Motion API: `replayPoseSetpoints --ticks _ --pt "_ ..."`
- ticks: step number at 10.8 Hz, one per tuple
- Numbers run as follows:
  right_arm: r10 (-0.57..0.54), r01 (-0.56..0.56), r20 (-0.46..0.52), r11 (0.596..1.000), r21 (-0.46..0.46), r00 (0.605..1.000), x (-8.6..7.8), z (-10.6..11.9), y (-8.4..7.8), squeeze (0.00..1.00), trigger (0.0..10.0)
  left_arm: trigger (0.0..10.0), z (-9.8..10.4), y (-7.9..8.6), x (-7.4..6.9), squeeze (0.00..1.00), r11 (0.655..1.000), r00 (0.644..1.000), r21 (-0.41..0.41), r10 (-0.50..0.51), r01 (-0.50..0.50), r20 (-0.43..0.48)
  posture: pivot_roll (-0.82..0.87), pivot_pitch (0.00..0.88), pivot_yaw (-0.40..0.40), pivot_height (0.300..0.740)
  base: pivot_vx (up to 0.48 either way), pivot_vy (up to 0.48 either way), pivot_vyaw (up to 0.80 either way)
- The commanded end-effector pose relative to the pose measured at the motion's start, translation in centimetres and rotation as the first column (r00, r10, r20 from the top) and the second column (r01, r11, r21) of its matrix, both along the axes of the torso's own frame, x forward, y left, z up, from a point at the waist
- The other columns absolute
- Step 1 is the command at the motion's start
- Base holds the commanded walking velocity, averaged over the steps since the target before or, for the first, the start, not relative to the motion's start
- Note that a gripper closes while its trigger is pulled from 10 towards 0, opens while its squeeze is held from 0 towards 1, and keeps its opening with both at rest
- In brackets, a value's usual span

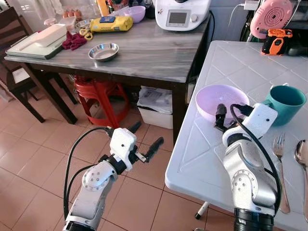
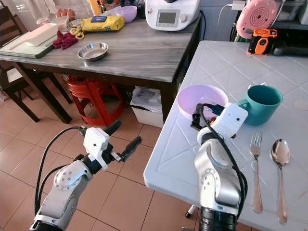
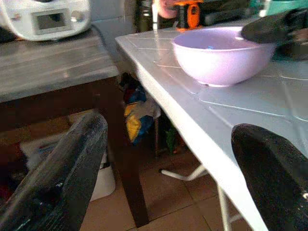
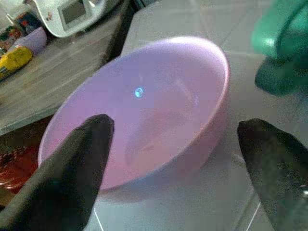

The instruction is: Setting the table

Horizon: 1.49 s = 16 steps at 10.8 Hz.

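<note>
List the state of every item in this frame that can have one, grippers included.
Pink plastic bowl: upright, empty, on the white table.
Teal mug: upright, beside the bowl.
Metal fork: flat on the table.
Metal spoon: flat, beside the fork.
Right gripper: open, at the bowl's near rim.
Left gripper: open, empty, over the floor.
Small steel dish: upright, empty.

My two arms are silver metal with round, disc-like joint housings, and a white boxy block caps each wrist. Black cables loop from my forearms up into those blocks. My left gripper [image 1: 148, 141] and right gripper [image 4: 173, 168] each carry two long, matte black fingers with rounded tips.
</note>
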State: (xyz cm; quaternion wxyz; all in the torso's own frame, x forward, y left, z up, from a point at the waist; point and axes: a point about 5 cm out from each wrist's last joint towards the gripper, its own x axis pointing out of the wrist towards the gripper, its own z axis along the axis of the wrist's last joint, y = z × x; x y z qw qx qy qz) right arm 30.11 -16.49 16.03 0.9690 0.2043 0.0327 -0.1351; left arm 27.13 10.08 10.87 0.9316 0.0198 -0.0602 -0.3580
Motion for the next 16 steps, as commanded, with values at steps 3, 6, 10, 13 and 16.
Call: replayPoseSetpoints --ticks 3,6,10,13,16 --pt "0.002 -0.001 -0.029 0.999 0.043 1.0 1.1 -0.2 -0.3 0.0 0.0 10.0 0.2 0.2 -0.5 0.0 0.999 0.999 0.005 -0.043 0.043 0.014 -0.1 0.095 0.127 0.74 0.0 0.0 0.0" --pt "-0.007 0.01 -0.045 0.998 0.061 0.999 1.6 -0.7 -1.3 0.0 1.0 10.0 0.2 0.2 -0.6 0.0 0.999 0.998 0.003 -0.054 0.054 0.015 -0.1 0.1 0.126 0.74 0.0 0.0 0.0" --pt "-0.031 0.034 -0.045 0.998 0.054 0.998 2.6 -0.7 -2.8 0.0 0.5 10.0 0.2 0.1 -0.6 0.0 0.998 0.998 0.009 -0.059 0.059 0.016 -0.09 0.096 0.124 0.74 0.0 0.0 0.0" --pt "-0.038 0.041 -0.049 0.997 0.059 0.998 2.8 -1.0 -3.4 0.0 0.0 10.0 0.2 0.1 -0.6 0.0 0.998 0.998 0.018 -0.056 0.055 0.019 -0.09 0.094 0.121 0.74 0.0 0.0 0.0" --pt "-0.029 0.035 -0.064 0.995 0.094 0.997 2.8 -1.7 -3.8 0.0 0.0 10.0 0.0 0.1 -0.7 0.0 0.998 0.998 0.03 -0.058 0.058 0.021 -0.09 0.094 0.122 0.74 0.0 0.0 0.0"
